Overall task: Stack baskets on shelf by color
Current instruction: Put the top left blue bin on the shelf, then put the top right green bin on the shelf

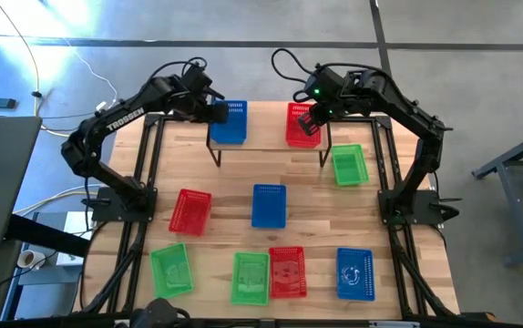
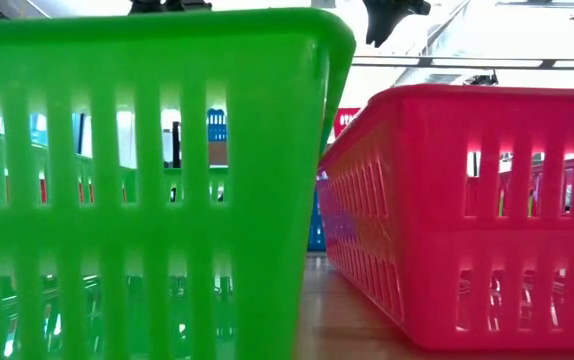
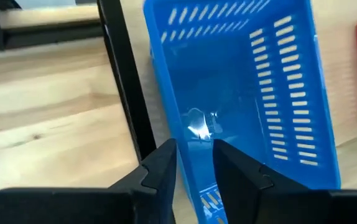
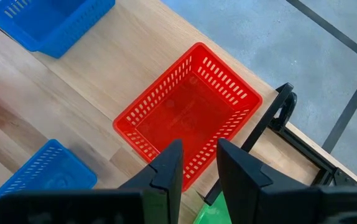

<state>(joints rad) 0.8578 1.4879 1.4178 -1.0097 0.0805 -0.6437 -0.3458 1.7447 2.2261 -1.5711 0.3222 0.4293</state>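
Two small rectangular plastic mesh baskets sit on the low light-wood shelf (image 1: 266, 144): a blue basket (image 1: 229, 122) at its left end, a red basket (image 1: 302, 125) at its right. The left tool (image 3: 194, 163) straddles the blue basket's rim, fingers parted, seemingly letting go. The right tool (image 4: 199, 163) hangs over the red one, parted, gripping nothing. Next, I judge, each fetches a matching basket. On the tabletop (image 1: 225, 241): two blue, two red, three green; nine total
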